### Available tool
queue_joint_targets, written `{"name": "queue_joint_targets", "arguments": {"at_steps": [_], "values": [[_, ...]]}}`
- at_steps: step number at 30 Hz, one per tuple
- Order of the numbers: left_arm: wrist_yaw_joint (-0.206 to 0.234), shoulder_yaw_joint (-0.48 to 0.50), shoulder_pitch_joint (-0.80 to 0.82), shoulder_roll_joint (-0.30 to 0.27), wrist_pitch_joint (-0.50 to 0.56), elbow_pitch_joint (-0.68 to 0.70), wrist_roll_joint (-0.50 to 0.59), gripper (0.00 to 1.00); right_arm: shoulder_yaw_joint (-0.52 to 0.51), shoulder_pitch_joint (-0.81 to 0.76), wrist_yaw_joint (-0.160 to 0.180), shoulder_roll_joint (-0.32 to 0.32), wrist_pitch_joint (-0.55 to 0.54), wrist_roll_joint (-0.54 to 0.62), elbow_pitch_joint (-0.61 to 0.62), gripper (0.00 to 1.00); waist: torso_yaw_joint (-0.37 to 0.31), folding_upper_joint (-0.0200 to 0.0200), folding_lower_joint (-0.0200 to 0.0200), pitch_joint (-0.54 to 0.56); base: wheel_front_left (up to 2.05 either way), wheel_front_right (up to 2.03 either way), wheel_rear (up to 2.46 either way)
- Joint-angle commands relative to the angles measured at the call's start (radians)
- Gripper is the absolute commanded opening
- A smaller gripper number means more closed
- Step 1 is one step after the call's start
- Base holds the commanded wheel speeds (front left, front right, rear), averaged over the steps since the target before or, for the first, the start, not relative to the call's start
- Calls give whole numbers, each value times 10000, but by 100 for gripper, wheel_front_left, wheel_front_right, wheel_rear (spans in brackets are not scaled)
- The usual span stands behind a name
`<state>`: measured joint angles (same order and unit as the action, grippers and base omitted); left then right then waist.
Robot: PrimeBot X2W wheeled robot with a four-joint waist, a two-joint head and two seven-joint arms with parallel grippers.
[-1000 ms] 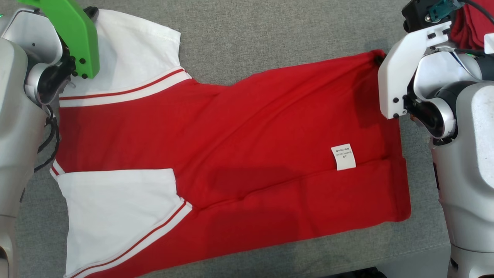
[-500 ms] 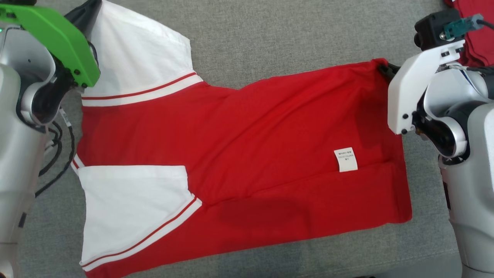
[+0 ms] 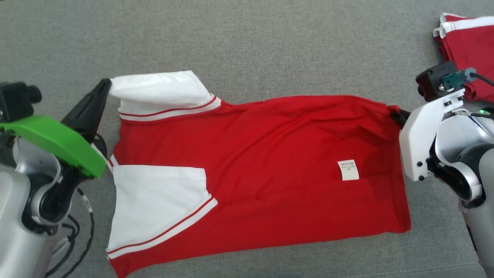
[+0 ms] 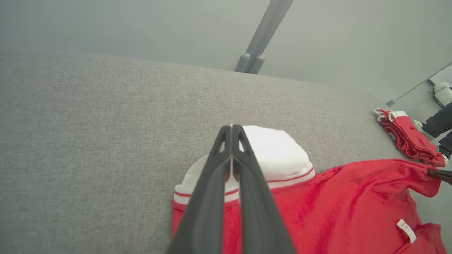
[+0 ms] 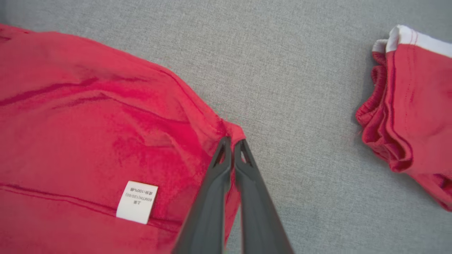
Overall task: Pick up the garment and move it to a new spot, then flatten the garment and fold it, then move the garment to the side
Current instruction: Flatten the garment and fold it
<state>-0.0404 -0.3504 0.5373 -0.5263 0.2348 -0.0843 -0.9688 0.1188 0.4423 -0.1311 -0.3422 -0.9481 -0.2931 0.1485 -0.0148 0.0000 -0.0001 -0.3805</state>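
Lying on grey fabric surface, red garment, left hand, right hand each clamped on it, pale wall behind.

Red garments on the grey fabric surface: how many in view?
2. One red short-sleeved shirt with white sleeves spread at centre; one folded red-and-white garment stack at the head view's upper right. The stack's layers may be more than one garment.

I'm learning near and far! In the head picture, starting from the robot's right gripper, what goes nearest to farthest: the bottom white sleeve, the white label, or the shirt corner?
1. Shirt corner: pinched in the shut right gripper, far right.
2. White label: a little to the left, lower down.
3. Bottom white sleeve: far over on the left.
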Motion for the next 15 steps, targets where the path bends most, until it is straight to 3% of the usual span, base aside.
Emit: {"name": "queue_joint_targets", "arguments": {"at_steps": [1,7,15], "values": [[189,162,-645,-145,-95,445,-209,0,144,-245,8,-269,-79,-121,75,0,299,0,1,468,0,0,0],[657,651,-2589,-293,-428,1918,-752,0,1028,-507,8,-1479,-382,-328,64,0,521,0,1,811,0,0,0],[1122,279,-4359,-32,-606,2915,-788,0,2294,-278,10,-2889,-586,-400,-198,0,852,0,1,1089,0,0,0]]}}
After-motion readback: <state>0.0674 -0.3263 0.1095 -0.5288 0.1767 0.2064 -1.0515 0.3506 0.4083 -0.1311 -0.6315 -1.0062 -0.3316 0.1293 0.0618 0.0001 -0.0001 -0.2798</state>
